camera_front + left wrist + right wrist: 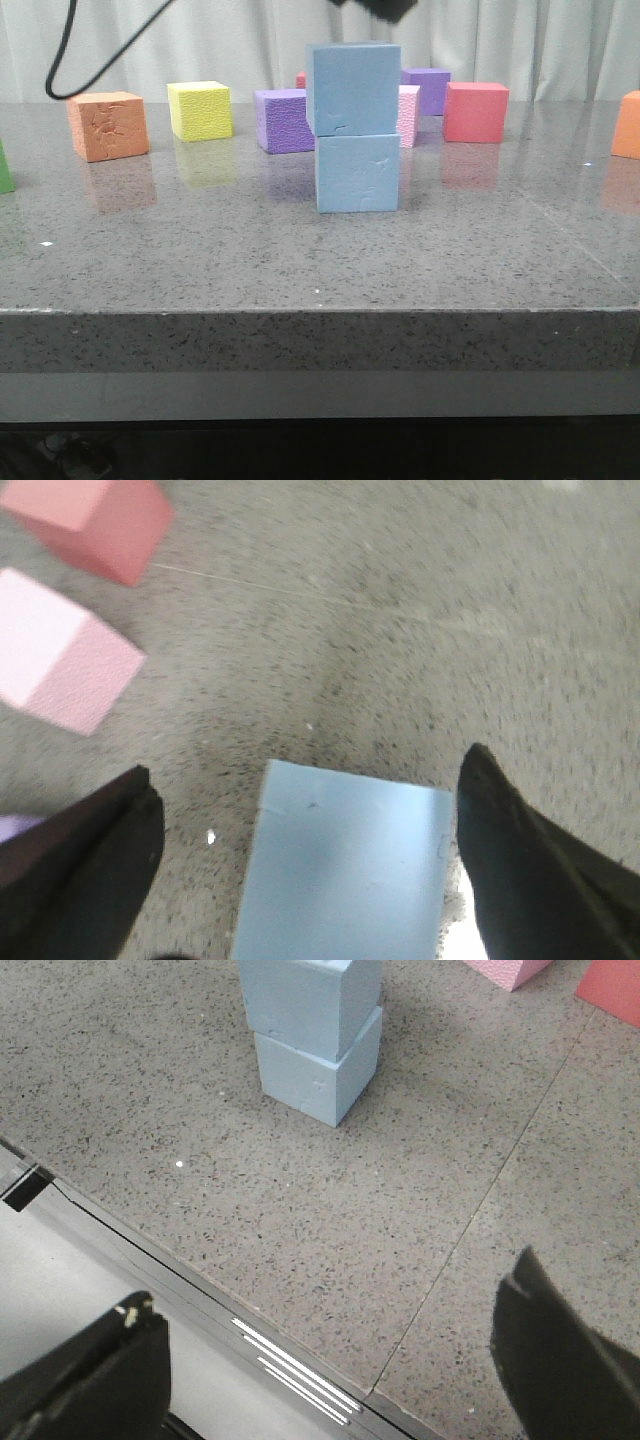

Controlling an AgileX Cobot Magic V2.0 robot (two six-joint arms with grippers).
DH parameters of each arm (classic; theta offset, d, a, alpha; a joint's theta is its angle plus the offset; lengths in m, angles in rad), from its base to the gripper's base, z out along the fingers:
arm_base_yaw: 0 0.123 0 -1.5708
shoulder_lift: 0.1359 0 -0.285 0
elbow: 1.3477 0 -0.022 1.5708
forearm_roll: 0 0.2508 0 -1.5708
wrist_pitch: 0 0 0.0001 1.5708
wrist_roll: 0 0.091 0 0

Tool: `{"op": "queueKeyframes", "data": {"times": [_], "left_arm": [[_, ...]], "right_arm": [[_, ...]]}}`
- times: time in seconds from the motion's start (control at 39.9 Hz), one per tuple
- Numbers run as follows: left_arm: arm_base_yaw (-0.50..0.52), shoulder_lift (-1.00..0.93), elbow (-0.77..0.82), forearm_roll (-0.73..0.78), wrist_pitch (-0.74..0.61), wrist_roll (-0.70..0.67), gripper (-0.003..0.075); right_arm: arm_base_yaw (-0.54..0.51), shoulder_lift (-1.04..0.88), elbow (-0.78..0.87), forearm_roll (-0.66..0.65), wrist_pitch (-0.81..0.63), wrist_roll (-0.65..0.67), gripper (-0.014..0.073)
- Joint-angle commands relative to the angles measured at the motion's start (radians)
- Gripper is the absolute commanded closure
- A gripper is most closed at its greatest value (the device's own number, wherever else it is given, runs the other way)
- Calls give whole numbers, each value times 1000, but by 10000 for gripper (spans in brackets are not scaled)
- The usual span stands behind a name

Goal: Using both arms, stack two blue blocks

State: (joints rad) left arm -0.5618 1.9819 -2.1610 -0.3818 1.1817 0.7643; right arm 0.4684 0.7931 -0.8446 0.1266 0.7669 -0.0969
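Two pale blue blocks stand stacked at the table's middle: the upper blue block (352, 88) rests on the lower blue block (357, 172), turned slightly askew. Both show in the right wrist view, upper (305, 995) on lower (318, 1068). My left gripper (310, 865) hovers above the stack, open, its fingers (95, 865) clear of the upper block's top face (345, 870) on both sides. Only a dark bit of it (385, 8) shows at the top of the front view. My right gripper (330, 1360) is open and empty over the table's front edge.
Behind the stack stand an orange cube (108, 125), a yellow cube (200, 110), a purple cube (284, 120), a pink cube (407, 115), a red cube (476, 111) and another purple cube (428, 88). An orange cube (628, 125) sits at the right edge. A black cable (70, 60) hangs upper left.
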Motion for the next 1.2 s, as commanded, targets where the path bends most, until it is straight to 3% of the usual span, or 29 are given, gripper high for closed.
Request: {"op": "queueKeyframes", "data": {"times": [0.0, 0.13, 0.2, 0.45, 0.58, 0.93, 1.18], "left_arm": [[-2, -82, -87, 85, -24, -274, 141], [-2, -124, -126, 243, 10, -544, 141], [-2, -165, -128, 305, 50, -631, 141], [-2, -350, -23, 328, 103, -693, 143], [-2, -486, 187, 328, 59, -700, 144], [-2, -947, 898, 330, -260, -753, 166], [-2, -1203, 1204, 322, -360, -764, 177]], "right_arm": [[-7, -8, -27, -4, -68, 1, -59], [-7, -8, -27, -4, -68, 1, -59], [-7, -8, -27, -4, -68, 1, -59], [-7, -8, -27, -4, -68, 1, -59], [-7, -8, -27, -4, -67, 1, -59], [-7, -8, -27, -4, -26, 1, -59], [-7, -20, -27, -9, 11, 16, -59]]}}
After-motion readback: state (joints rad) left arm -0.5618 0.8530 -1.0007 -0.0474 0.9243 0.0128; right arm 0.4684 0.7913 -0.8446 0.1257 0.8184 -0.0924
